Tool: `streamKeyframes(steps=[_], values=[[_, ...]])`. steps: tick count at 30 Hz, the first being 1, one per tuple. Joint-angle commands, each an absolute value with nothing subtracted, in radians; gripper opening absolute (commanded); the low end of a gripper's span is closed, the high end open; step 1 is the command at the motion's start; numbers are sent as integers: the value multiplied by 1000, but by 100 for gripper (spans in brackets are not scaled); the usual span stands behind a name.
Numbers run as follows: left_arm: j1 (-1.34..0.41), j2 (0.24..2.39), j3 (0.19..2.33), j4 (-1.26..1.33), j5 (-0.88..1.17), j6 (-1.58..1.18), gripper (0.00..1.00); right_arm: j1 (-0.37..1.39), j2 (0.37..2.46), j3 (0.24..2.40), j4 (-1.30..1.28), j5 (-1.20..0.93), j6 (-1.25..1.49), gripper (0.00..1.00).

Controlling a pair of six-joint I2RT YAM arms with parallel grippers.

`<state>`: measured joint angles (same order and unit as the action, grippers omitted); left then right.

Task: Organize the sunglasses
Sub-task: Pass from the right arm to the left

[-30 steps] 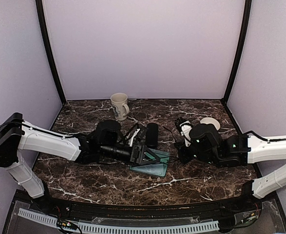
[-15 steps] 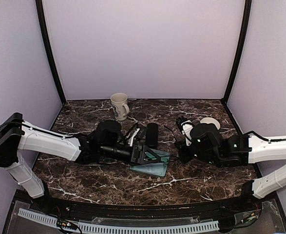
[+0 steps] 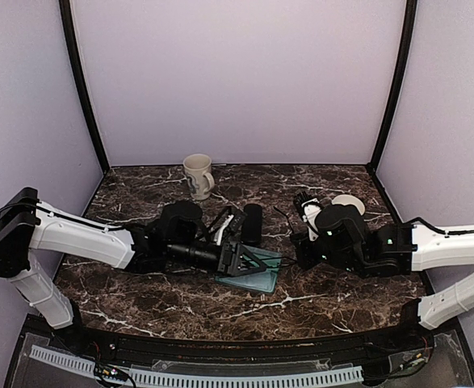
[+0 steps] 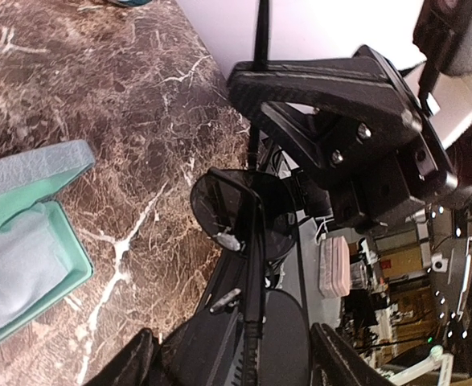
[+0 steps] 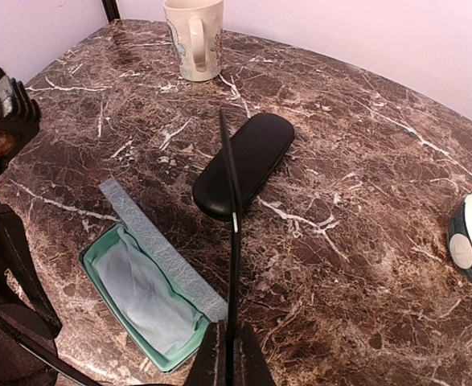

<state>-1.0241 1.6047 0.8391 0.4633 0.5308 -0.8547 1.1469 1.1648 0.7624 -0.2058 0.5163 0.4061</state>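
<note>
Right gripper (image 5: 227, 354) pinches one temple (image 5: 231, 201); left gripper (image 4: 231, 334), grip unclear, flanks one sunglasses (image 4: 227, 205) pair; two cases (image 5: 244, 165) (image 5: 163, 257).

Lilac walls (image 3: 237, 81), black corner posts (image 3: 81, 89), dark marble table (image 3: 180, 299).

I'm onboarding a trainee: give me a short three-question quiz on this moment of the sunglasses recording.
1. True or false: the green-lined case lies open.
2. The right pincer is: A open; B shut on a temple of the sunglasses; C out of view.
3. How many eyewear cases are on the table?
Key: 1 true; 2 B; 3 two, the green-lined one and the black case.
</note>
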Motion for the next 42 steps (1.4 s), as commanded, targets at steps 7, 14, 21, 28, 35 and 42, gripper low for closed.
streamKeyframes(steps=[7,14,21,28,35,42], values=[[-1028,1595,841,482,523,-838,48,1156,1166,754,-179,503,424,0],[-1028,1593,845,457,515,-820,46,1156,1154,748,-180,467,417,9],[-1027,1590,854,418,503,-787,44,1156,1118,729,-177,400,408,24],[-1027,1591,862,408,510,-768,42,1154,1107,716,-166,387,428,29],[-1026,1577,860,379,498,-739,41,1108,1067,694,-154,350,456,33],[-1028,1586,859,371,490,-721,39,1036,1090,668,-162,283,520,33]])
